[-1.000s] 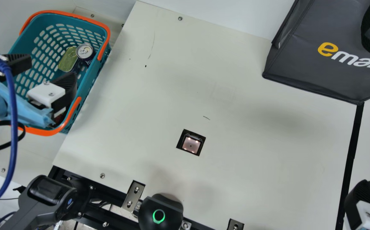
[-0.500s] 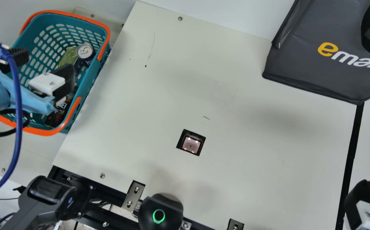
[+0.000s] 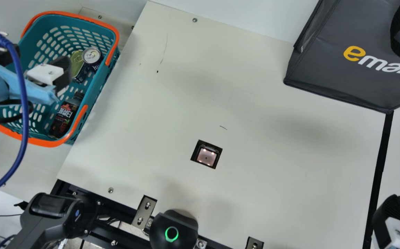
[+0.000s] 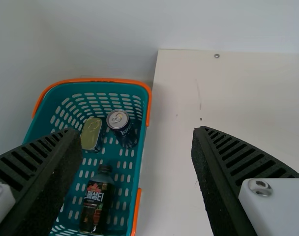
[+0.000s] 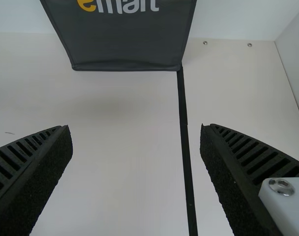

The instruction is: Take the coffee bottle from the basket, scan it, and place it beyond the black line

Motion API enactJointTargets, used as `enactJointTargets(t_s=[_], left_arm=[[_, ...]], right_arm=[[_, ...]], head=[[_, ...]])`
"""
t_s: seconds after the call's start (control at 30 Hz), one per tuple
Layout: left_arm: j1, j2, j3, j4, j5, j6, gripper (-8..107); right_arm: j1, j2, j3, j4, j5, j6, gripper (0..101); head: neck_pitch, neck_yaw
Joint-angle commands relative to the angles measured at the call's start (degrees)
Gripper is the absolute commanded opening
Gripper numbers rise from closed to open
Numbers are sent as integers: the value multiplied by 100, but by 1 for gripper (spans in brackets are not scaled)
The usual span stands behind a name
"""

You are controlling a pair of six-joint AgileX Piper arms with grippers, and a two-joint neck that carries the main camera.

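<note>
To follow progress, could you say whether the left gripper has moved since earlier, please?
Yes, in the main view the left gripper moved up-left against the basket.

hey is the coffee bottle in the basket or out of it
In: the coffee bottle lies inside the basket, clear of the open left hand.

I see the basket [image 3: 99,88] at left, the bottle [image 3: 62,119] near inside it, can [image 3: 92,56] and tin [image 3: 75,64] far. Right of the scanner [image 3: 206,157], the line [image 3: 379,166] runs from the bag [image 3: 324,65].
</note>
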Motion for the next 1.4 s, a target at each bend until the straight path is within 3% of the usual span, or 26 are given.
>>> enactJointTargets(t_s=[0.0,0.77,1.37], left_arm=[[163,32,22,-47,-63,69,90],[1708,545,410,-865,-695,1316,90],[2444,1312,852,-1318,-1326,2257,90]], right_arm=[[0,0,0,0,0,0,91],[0,0,0,0,0,0,91],[0,0,0,0,0,0,91]], head=[[-148,14],[-148,14],[-148,14]])
